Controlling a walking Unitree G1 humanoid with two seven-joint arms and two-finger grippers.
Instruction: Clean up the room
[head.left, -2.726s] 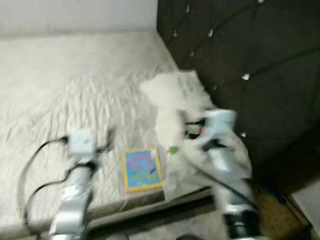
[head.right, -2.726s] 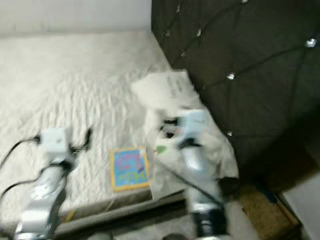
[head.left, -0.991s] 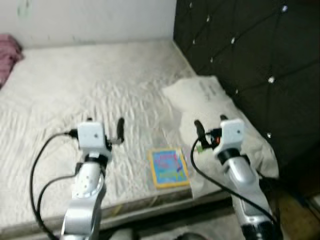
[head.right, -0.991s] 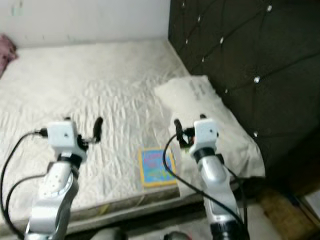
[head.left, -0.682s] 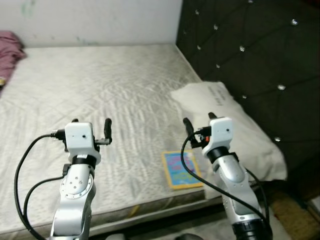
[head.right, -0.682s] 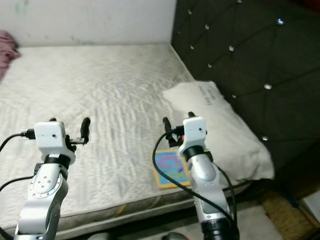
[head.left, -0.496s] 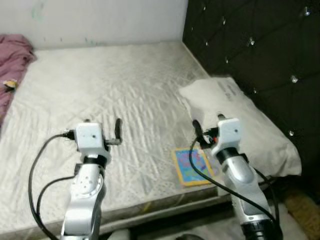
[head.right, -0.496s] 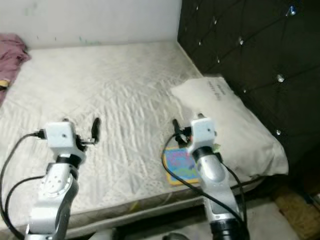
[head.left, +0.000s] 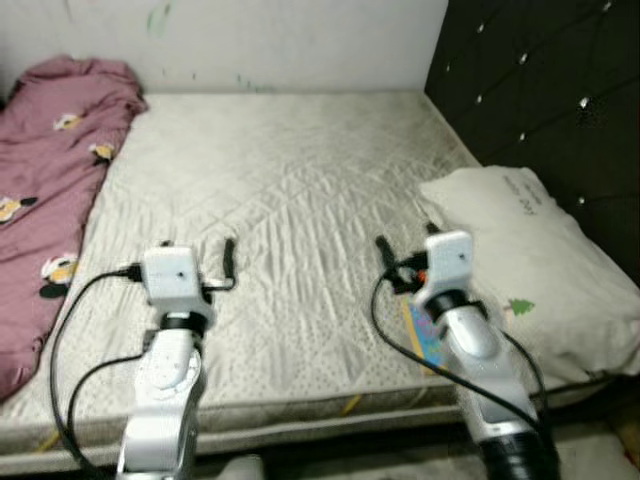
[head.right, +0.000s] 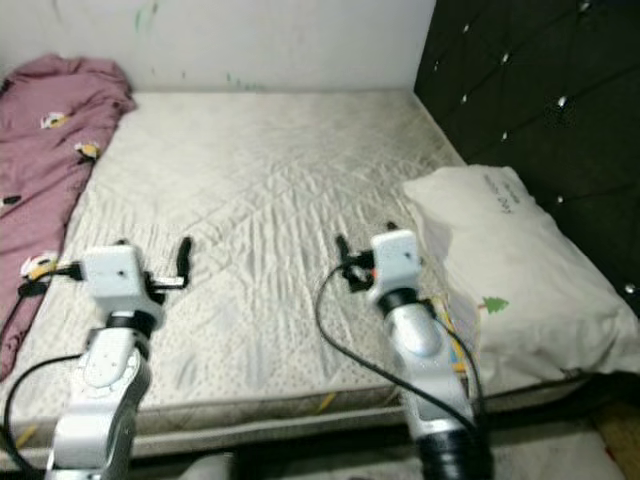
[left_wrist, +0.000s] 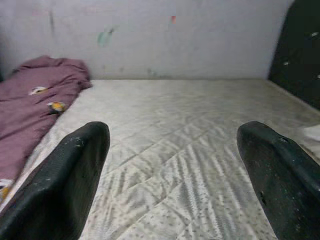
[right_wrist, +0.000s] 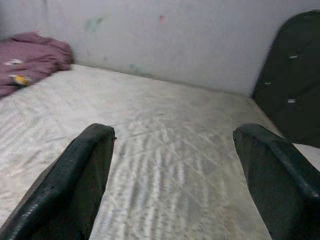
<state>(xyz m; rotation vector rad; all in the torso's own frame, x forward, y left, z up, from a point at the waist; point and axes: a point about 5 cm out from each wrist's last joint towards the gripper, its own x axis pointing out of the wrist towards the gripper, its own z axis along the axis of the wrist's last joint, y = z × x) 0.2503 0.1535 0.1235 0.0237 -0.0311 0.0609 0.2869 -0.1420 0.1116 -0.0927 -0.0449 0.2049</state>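
Book (head.left: 421, 335), colourful, is lying at the bed's (head.left: 290, 200) lower right edge, tucked against the pillow (head.left: 530, 260). I am holding my left gripper (left_wrist: 170, 165) and right gripper (right_wrist: 175, 165) above the mattress, jaws wide and empty, turning to the left.

Right gripper (right_wrist: 175, 190): black fingers (right_wrist: 75, 185) at 8 and 4 o'clock, spread wide, holding nothing. Quilted mattress (right_wrist: 165, 145) between them. Maroon blanket (right_wrist: 30, 52) at 10 o'clock. Pale wall (right_wrist: 165, 40) at 12. Dark tufted headboard (right_wrist: 290, 75) at 2 o'clock.
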